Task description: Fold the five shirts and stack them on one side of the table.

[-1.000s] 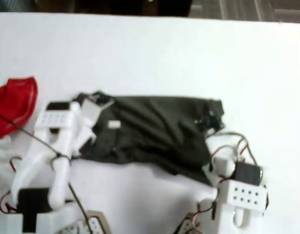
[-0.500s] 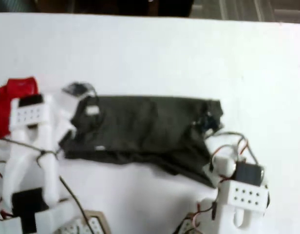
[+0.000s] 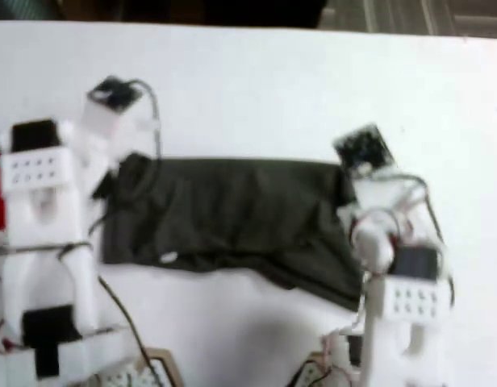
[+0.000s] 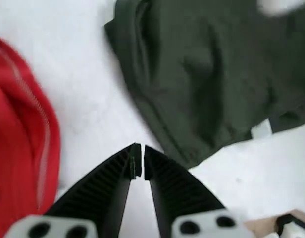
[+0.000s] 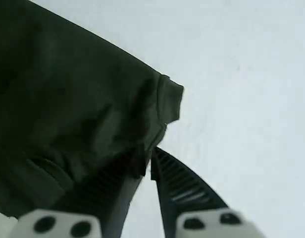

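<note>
— How far along are we, starting from the left?

— At the left edge of the table (image 3: pixel 273 89) we have the red shirt (image 4: pixel 19 148), bunched in a heap, with a teal scrap just beside it. We take that for the start of the stack, but we cannot tell how neatly it is folded.

— And the left claw (image 4: pixel 138 161)?

— It hangs above bare table between the red shirt and the dark green shirt (image 3: pixel 232 218), its jaws drawn almost together with nothing in them.

— So the dark one is what we are working on.

— Yes. It lies mid-table as a long band, with the far edge straight and the near edge rumpled and sagging toward the right arm's base. We judge it folded lengthwise, but not yet folded short or squared off.

— And on the right?

— The right claw (image 5: pixel 146 161) sits at the band's right-hand corner, jaws narrow. We see no cloth pinched between them.

— What is left, then?

— We need to fold this band across, carry it left onto the red one, then do the rest. We can account for two of the five, so we reckon we are well short of half.
</note>
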